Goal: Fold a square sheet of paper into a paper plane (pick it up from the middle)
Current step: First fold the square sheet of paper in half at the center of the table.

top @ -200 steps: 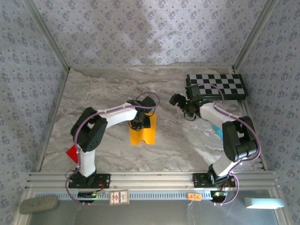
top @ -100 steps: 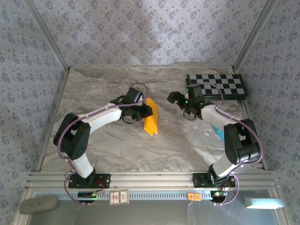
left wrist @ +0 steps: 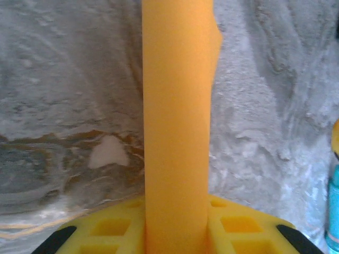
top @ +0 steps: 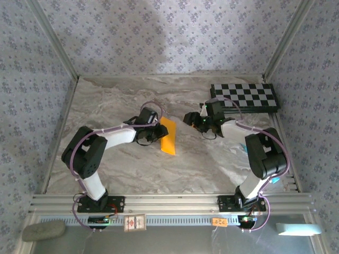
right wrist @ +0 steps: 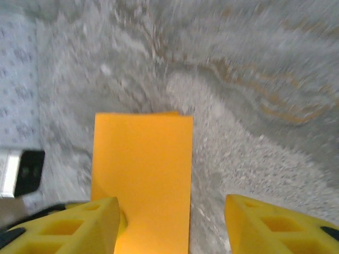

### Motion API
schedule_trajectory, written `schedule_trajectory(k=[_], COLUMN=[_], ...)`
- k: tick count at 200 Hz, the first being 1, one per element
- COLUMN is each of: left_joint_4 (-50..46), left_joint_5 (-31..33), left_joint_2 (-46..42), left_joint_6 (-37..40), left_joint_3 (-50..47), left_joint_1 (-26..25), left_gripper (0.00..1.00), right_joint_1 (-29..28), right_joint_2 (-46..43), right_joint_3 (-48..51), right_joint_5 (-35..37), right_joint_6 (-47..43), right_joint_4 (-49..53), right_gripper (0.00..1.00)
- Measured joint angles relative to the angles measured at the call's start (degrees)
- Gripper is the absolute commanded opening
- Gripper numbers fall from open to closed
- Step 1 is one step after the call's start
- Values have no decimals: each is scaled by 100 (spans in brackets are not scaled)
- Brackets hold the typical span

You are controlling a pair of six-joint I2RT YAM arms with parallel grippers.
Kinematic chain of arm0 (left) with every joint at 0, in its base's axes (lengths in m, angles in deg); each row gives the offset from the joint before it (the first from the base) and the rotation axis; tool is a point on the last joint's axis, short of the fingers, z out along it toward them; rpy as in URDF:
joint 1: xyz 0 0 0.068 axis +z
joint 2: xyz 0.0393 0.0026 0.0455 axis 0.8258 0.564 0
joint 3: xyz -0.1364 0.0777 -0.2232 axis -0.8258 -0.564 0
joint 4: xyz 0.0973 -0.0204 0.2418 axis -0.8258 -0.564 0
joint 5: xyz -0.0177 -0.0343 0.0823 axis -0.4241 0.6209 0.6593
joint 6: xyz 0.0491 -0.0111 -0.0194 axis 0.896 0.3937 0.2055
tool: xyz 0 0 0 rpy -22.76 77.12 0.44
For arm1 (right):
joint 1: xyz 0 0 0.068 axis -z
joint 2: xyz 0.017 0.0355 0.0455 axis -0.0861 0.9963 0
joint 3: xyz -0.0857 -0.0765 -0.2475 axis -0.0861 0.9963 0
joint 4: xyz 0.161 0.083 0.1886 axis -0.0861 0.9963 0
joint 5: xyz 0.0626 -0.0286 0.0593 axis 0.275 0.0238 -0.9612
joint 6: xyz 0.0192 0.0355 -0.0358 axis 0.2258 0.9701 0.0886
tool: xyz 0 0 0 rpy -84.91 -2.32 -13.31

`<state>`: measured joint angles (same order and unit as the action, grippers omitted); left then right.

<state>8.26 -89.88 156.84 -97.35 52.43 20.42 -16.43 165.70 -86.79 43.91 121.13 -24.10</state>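
Observation:
The square sheet of paper (top: 169,136) is orange-yellow, bent over into a narrow strip and held off the marble table near its middle. My left gripper (top: 158,132) is shut on it; in the left wrist view the sheet (left wrist: 177,116) rises straight up out of the gripper (left wrist: 177,230) between the yellow fingers (left wrist: 100,233). My right gripper (top: 192,119) hangs just right of the sheet with its jaws apart. In the right wrist view the paper (right wrist: 142,169) stands in front of the gripper (right wrist: 172,225), close beside its left finger (right wrist: 69,227) and well apart from the right one.
A black-and-white checkerboard (top: 244,97) lies at the back right of the table. Patterned walls close off the left, back and right sides. A metal rail (top: 169,203) runs along the near edge. A blue object (left wrist: 333,211) shows at the right edge of the left wrist view.
The left arm lifted the paper off the table, turned it on edge and carried it back and right. The right gripper moved left toward the sheet and its jaws narrowed.

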Motion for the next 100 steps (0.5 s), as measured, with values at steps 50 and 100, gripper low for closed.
schedule_trajectory(k=[50, 100], left_joint_4=[28, 39], left_joint_5=[275, 343], left_joint_2=[2, 122], left_joint_6=[-46, -46], left_joint_3=[-205, -210], left_joint_1=[0, 2], left_gripper=[22, 21], right_joint_1=[-516, -909], right_joint_2=[723, 1250], right_joint_3=[-490, -1325], right_joint_5=[-249, -210], right_joint_6=[-98, -317], right_joint_4=[417, 1189], right_gripper=[23, 14])
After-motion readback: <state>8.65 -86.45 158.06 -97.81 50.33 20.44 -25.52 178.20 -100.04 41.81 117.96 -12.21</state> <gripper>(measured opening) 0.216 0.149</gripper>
